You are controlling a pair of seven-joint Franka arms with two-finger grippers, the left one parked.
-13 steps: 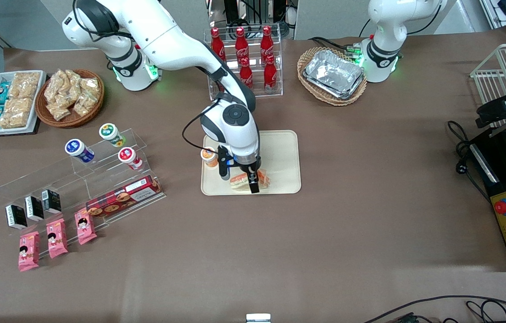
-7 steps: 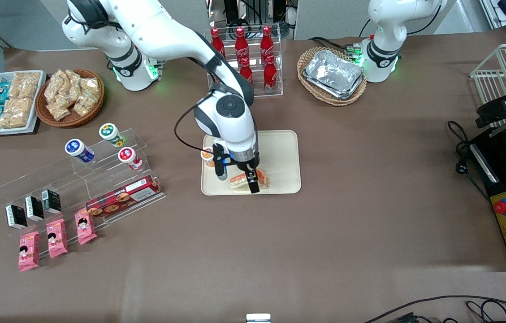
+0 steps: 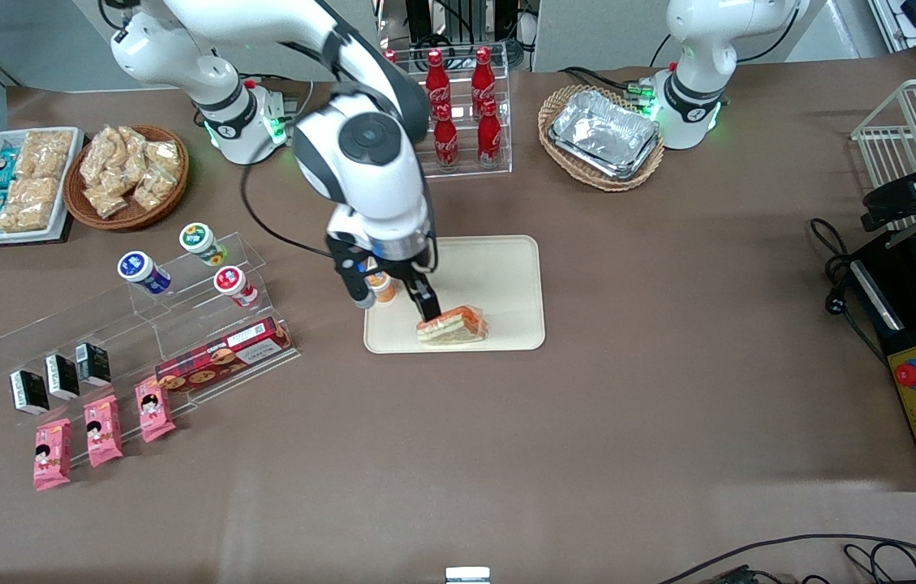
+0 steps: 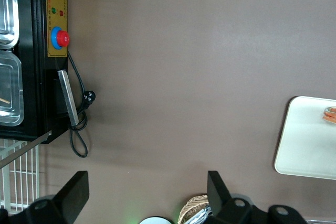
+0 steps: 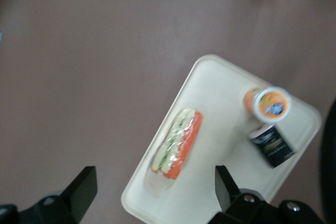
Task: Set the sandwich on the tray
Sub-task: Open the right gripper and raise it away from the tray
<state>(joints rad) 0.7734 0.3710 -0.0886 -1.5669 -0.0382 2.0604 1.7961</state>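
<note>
The sandwich [image 3: 452, 324] is a clear-wrapped wedge with an orange and green filling edge. It lies on the cream tray [image 3: 506, 276] by the rim nearest the front camera. My gripper [image 3: 394, 307] hangs open above the tray, off the sandwich toward the working arm's end, with nothing between its fingers. In the right wrist view the sandwich [image 5: 177, 142] rests on the tray [image 5: 220, 129] well below the open gripper [image 5: 152, 195]. The parked arm's wrist view catches the tray's end [image 4: 307, 140] and a tip of the sandwich [image 4: 331, 114].
An orange-lidded cup [image 3: 380, 285] and a small black box [image 5: 270, 145] also stand on the tray. Red bottles fill a clear rack [image 3: 458, 113] farther back. A clear stepped stand [image 3: 141, 316] with cups and a cookie box is toward the working arm's end.
The gripper has lifted away from the sandwich and swung up toward the working arm's end. The sandwich stays lying on the tray where it was.
</note>
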